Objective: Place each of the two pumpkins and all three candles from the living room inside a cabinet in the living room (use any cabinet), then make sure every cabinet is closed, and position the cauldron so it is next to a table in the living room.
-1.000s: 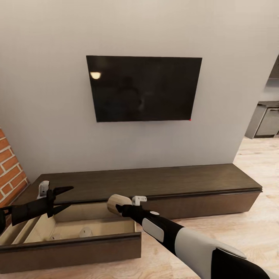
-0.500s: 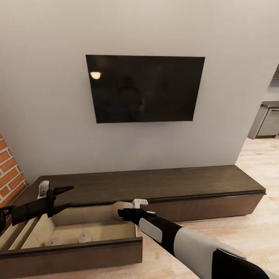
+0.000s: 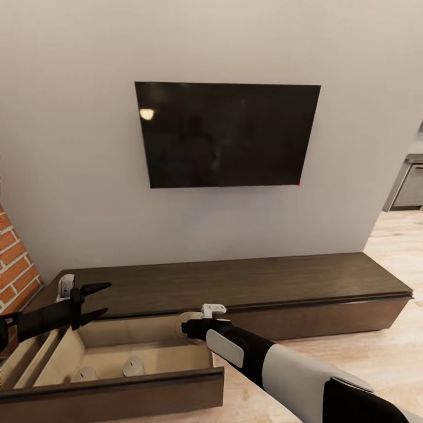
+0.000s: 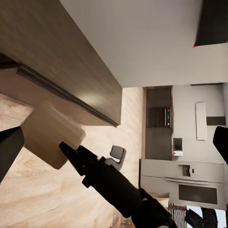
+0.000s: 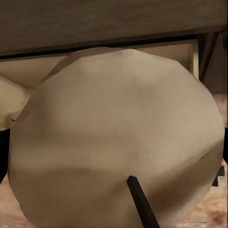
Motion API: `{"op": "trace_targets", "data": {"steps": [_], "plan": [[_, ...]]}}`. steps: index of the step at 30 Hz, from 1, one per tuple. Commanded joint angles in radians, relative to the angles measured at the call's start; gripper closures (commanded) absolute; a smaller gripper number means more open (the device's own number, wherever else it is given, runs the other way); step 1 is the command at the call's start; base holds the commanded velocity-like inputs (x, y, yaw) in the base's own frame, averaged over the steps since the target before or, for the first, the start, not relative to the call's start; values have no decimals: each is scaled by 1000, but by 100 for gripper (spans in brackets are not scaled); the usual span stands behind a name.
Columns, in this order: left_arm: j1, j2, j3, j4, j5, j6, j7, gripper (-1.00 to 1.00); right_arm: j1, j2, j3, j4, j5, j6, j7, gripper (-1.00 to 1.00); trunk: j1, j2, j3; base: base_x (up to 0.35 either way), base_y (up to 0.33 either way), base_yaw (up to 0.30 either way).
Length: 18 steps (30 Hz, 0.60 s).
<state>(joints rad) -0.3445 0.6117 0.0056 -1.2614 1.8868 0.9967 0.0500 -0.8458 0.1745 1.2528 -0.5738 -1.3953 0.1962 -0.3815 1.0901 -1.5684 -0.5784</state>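
Nearest the robot, the open drawer [image 3: 111, 376] of the cabinet [image 3: 247, 282] stands pulled out, its pale interior showing. Two candles [image 3: 133, 366] sit inside it on the drawer floor, one beside the other, close to the drawer's front panel. The right end effector [image 3: 189, 326] hangs at the drawer's right rear corner, over the opening, clamped on a third candle [image 5: 114, 142]; the right wrist view shows that pale cylinder close up, with the drawer edge behind it. The left end effector [image 3: 88, 299] hovers over the drawer's left rear corner with its fingers spread wide and nothing between them.

Beyond the drawer, the cabinet's dark top runs along the wall, and above the cabinet a black television [image 3: 226, 135] hangs on the wall.

As a judgement: two candles appear stowed, and the third is about to be let go into the drawer. No pumpkin can be seen in the drawer, so their state cannot be told. The drawer is not yet closed, and the cauldron step looks still ahead.

No brand, label or readable writing can be made out anywhere
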Motion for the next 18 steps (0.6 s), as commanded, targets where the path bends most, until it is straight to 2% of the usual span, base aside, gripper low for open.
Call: {"op": "trace_targets", "data": {"steps": [1, 4, 8, 11, 18], "plan": [[-1, 1, 1, 0, 6, 3, 5, -100, -2, 0, 4, -17, -7, 24, -33, 100, 0, -1, -1, 36, 64, 0], [-1, 2, 1, 0, 6, 3, 5, -100, -14, 0, 3, -38, -16, 90, -78, 100, 0, -1, -1, 16, 28, 0], [-1, 2, 1, 1, 6, 3, 5, -100, -59, 0, 2, -42, -77, 158, -97, 100, 0, -1, -1, 12, 36, 0], [-1, 2, 1, 2, 6, 3, 5, -100, -67, 0, 2, -38, -102, 173, -102, 100, 0, -1, -1, 53, 118, 0], [-1, 3, 1, 2, 7, 3, 5, -100, -71, 0, 2, -33, -114, 177, -103, 100, 0, -1, -1, 46, 92, 0]]}}
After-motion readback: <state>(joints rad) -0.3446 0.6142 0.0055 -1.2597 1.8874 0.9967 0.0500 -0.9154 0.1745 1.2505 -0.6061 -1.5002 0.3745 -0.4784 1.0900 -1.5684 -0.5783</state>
